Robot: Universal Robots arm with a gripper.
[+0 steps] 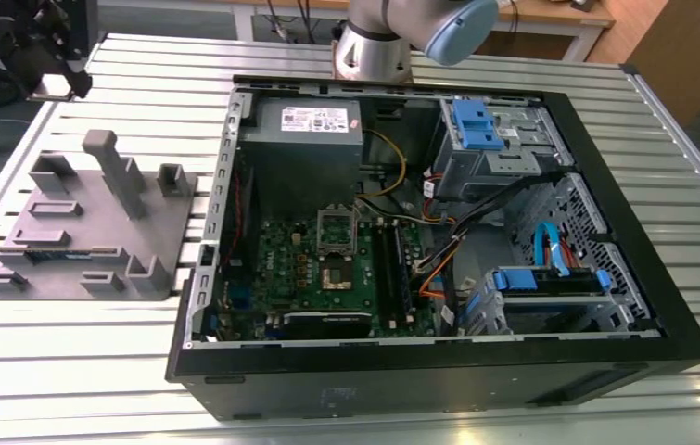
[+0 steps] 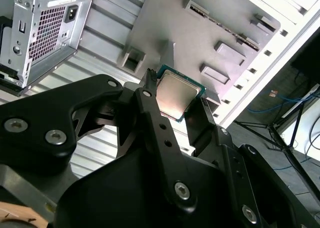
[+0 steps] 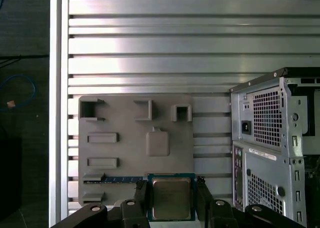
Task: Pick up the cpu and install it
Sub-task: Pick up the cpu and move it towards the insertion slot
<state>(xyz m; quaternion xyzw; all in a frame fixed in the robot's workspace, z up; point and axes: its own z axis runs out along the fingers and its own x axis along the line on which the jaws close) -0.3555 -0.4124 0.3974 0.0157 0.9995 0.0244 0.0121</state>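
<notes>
The cpu (image 3: 171,198), a small square chip with a silvery top and a thin green rim, sits between the black fingers of my gripper (image 3: 171,189), which is shut on its two opposite edges. In the second wrist view the cpu (image 2: 179,93) is held clear above the grey plastic fixture (image 2: 165,23), gripper (image 2: 177,95) closed on it. In the exterior view, the dark wrist assembly (image 1: 41,56) hangs at the top left, beyond the fixture (image 1: 164,222). The motherboard's socket (image 1: 335,275) lies open inside the computer case (image 1: 646,306), its metal frame (image 1: 336,225) flipped up.
A long thin memory stick (image 3: 125,179) lies in a slot of the fixture (image 3: 125,158). The case's rear wall (image 3: 265,138) with the power supply grille stands close beside the fixture. Cables, blue drive bays (image 1: 479,125) and the power supply (image 1: 306,125) crowd the case. Everything rests on a slatted aluminium table (image 1: 78,371).
</notes>
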